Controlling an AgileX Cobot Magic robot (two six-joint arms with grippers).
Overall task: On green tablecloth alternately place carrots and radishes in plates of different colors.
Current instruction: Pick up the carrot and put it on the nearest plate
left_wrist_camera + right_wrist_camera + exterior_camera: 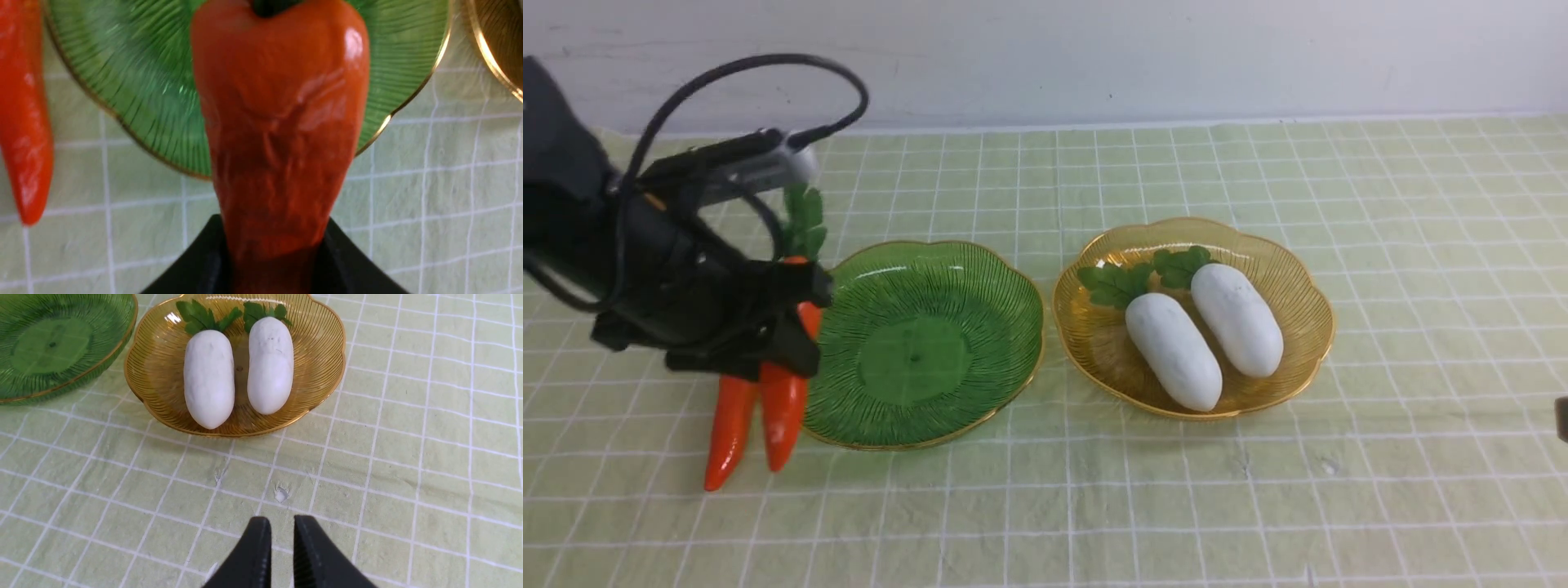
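Two radishes [1174, 351] lie side by side in the amber plate [1307, 278], just right of the green plate [923, 343] on the green tablecloth [1421, 204]. We see the left gripper [800, 322] clamped on one carrot [784, 408] at the green plate's left rim (leafy end away from us). The other carrot [731, 433] lies just left of it. Well right of the green plate, the right gripper [282, 535] is pinched closed, holding nothing.

My left tool [271, 249] clamps a glossy orange toy carrot [282, 143] in front of a translucent green ribbed plastic plate [135, 81]; a second orange carrot [24, 122] lies just beside the plate on the pale green grid-lined tablecloth [429, 183].
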